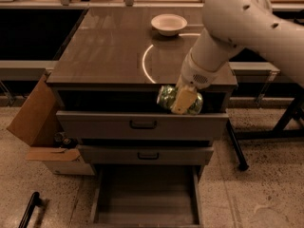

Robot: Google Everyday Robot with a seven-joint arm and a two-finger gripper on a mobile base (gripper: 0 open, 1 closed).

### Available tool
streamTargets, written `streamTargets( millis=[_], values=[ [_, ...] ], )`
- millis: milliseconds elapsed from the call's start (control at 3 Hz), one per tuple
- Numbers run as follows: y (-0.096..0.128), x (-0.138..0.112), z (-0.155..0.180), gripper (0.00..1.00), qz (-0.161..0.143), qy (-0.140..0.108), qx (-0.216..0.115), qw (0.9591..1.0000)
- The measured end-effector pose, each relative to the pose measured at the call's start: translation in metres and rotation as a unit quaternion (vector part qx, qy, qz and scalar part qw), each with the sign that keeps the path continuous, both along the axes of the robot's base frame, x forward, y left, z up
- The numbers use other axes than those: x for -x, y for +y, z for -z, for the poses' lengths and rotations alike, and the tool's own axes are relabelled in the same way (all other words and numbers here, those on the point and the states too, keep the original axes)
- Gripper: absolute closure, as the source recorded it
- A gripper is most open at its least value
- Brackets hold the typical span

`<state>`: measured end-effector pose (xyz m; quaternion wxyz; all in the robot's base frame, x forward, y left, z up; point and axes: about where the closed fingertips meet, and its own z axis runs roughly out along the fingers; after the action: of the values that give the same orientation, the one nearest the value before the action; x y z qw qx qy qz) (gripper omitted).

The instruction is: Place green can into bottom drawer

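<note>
Squeezing the green can [166, 98] in the gripper [183, 100], high over the open bottom drawer [147, 199]. Probably light, thin, easily squashed; best held round the middle.

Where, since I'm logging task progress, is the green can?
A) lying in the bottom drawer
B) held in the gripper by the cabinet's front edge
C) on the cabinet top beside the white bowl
B: the gripper is shut on the green can at the front edge of the cabinet, above the open bottom drawer.
</note>
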<state>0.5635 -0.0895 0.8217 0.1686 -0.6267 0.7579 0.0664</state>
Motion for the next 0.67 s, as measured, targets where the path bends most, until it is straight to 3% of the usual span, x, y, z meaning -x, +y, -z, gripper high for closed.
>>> streamTargets(
  millis=[667],
  values=[
    [0.011,0.054,0.075,1.00,0.028,0.030,0.032,0.9986]
  ],
)
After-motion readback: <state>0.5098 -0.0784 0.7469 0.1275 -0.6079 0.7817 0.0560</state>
